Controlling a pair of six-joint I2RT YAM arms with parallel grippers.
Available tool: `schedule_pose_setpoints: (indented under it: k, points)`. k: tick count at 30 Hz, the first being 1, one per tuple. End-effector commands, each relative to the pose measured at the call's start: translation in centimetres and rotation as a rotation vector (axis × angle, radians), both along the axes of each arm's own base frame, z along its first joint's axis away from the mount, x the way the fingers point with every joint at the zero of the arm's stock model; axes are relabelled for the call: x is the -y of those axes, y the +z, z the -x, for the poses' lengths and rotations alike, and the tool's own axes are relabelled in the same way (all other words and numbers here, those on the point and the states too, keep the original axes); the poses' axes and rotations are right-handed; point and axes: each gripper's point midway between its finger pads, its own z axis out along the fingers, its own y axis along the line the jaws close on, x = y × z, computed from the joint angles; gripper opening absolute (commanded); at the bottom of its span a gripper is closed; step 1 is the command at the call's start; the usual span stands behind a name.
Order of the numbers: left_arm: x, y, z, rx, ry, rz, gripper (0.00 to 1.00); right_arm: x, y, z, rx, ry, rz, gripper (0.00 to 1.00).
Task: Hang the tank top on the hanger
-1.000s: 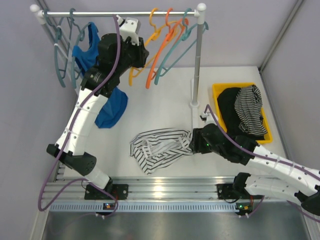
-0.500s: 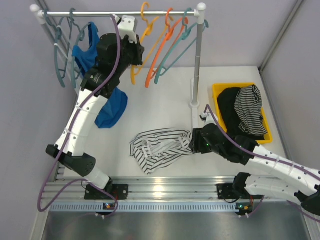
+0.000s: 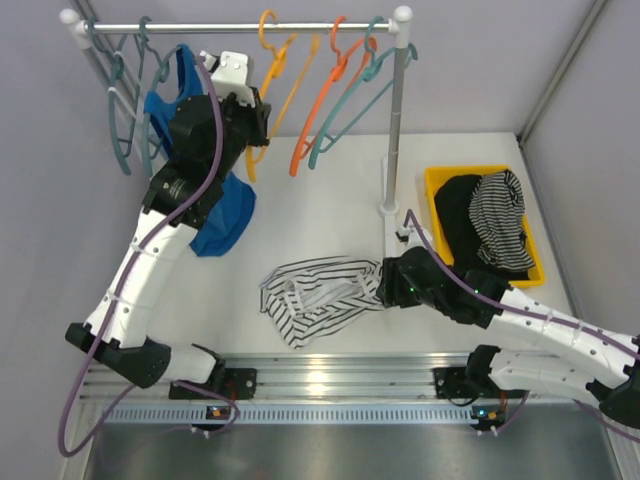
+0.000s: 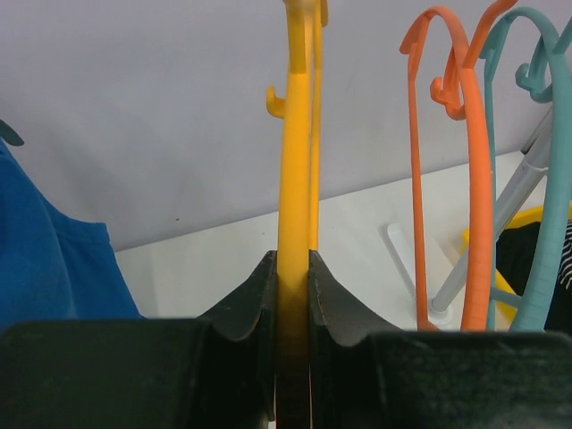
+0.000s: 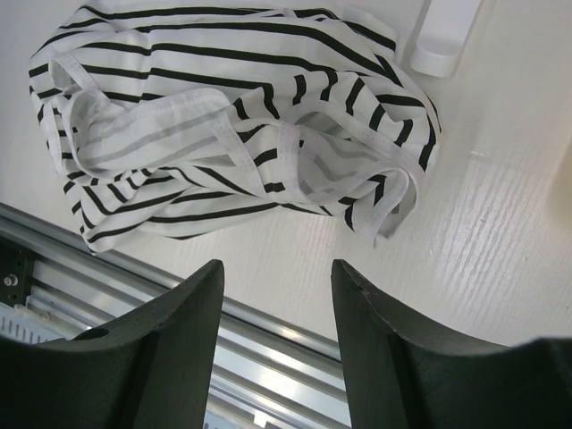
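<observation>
My left gripper (image 4: 292,286) is clamped tight on the hanger (image 4: 295,161), with the blue top (image 4: 45,259) close on its left and the orange hanger (image 4: 478,179) near on the right. Mid-surface (image 3: 330,210), the tank top (image 3: 318,288) lies crumpled. My right gripper (image 5: 277,295) hovers at its right edge, half open and empty. Far right, the yellow bin (image 3: 432,190) holds dark garments (image 3: 480,220).

Two black base plates (image 3: 225,382) sit bolted on the ribbed silver aluminium rail (image 3: 330,388), one toward each end. Above the rail's left end, the left arm (image 3: 150,260) has glossy white link shells dotted with small dark screws, bulky matte black joint housings, a loose purple cable (image 3: 214,110) and a white wrist camera block (image 3: 232,68). The right arm (image 3: 545,325), above the rail's right end, matches. The left gripper (image 4: 291,268) and right gripper (image 5: 277,266) have curved matte black fingers.
</observation>
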Motion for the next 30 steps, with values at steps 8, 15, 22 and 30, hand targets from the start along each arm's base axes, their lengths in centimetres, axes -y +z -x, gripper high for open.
schedule_pose_setpoints:
  k: [8,15,22,30]
  points:
    - [-3.0,2.9,2.8,0.154,0.071,0.021,0.00,-0.3,0.0,-0.7,0.021,-0.001,-0.012,0.52]
    - [-5.0,-0.8,6.4,0.075,0.082,0.013,0.00,-0.4,-0.1,-0.6,0.019,0.008,-0.008,0.51]
    - [-6.6,-7.6,11.4,-0.069,0.043,-0.022,0.00,-0.1,-0.2,-0.3,0.011,0.020,0.002,0.51]
    - [-5.8,-16.7,17.4,-0.324,-0.113,-0.029,0.00,0.5,-0.5,0.0,0.003,0.018,0.028,0.50]
